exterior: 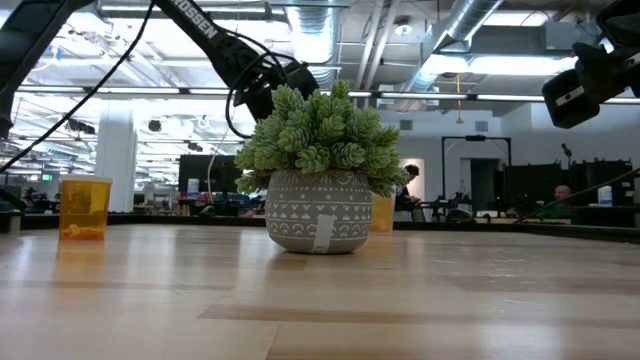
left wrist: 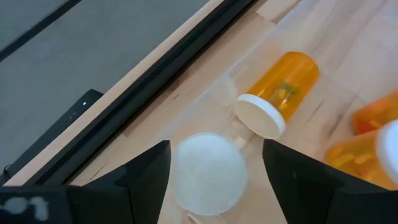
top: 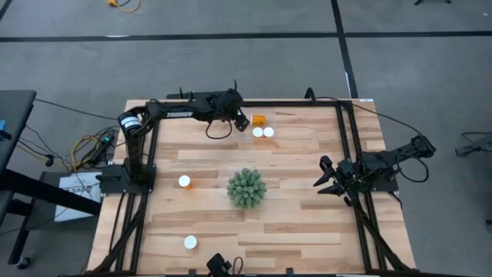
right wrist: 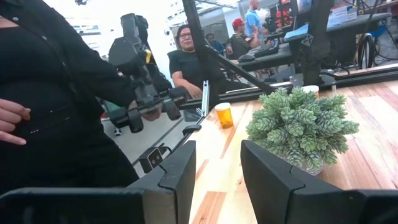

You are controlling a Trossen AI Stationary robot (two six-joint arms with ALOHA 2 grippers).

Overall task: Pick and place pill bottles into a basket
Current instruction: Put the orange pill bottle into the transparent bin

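Observation:
My left gripper (top: 244,120) (left wrist: 216,144) hangs open over the far edge of the table, above the clear basket (left wrist: 227,93). A white-capped pill bottle (left wrist: 208,173) stands between its fingers; I cannot tell whether either finger touches it. Beside it in the basket one orange bottle (left wrist: 283,87) (top: 258,120) lies on its side, and two more (left wrist: 373,140) (top: 263,132) are close by. Two bottles stand upright on the table, one at the left (top: 184,181) (exterior: 85,207) and one near the front edge (top: 191,242). My right gripper (top: 327,178) (right wrist: 217,144) waits partly open at the right edge.
A spiky green plant in a grey pot (top: 247,188) (exterior: 320,190) stands mid-table, between the basket and the near bottles. A black frame rail (left wrist: 155,81) runs along the far edge just behind the basket. People stand beyond the table's left side (right wrist: 56,106).

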